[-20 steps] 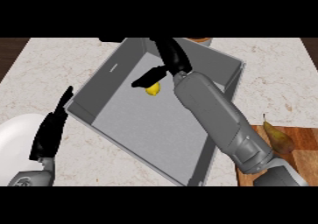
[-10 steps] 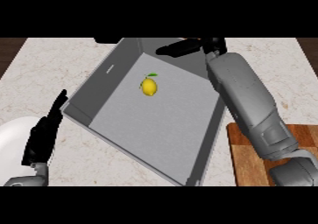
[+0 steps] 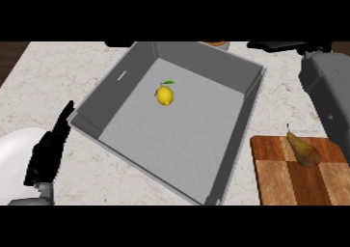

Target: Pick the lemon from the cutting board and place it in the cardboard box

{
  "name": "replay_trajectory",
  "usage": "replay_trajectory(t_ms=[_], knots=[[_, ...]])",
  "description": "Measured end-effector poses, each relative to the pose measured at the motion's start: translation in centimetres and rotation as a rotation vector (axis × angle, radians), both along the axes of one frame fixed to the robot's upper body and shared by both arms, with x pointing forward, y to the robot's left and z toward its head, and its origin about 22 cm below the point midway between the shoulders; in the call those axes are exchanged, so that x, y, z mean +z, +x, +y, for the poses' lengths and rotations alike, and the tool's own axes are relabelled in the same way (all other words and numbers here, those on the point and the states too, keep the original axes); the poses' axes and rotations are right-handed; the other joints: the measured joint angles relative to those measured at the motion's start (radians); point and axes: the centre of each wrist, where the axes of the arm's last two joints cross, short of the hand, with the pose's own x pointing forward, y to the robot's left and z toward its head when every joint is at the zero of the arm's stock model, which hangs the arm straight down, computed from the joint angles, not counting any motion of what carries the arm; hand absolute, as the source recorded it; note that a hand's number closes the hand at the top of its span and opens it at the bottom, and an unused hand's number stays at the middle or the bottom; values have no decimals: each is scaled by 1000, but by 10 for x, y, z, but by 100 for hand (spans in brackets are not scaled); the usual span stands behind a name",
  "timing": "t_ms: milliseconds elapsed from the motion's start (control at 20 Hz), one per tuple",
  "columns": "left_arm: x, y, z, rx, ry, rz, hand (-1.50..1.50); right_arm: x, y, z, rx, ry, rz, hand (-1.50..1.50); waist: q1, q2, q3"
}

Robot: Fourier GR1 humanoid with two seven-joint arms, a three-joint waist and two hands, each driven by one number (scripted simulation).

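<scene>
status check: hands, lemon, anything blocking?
Left hand open, resting lower left. Right hand beyond box, fingers unclear. Lemon inside box. Nothing blocking.

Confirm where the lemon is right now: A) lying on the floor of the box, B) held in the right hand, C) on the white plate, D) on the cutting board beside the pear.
A: the lemon lies on the grey floor of the box, clear of both hands, while only the pear is on the cutting board.
</scene>
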Motion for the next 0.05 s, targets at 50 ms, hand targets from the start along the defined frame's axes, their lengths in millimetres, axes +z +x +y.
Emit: replay_trajectory(t_ms=[50], knots=[[2, 1, 0, -2, -1, -1, 0, 1, -3, -17, 3, -3, -2, -150, 0, 1, 0]])
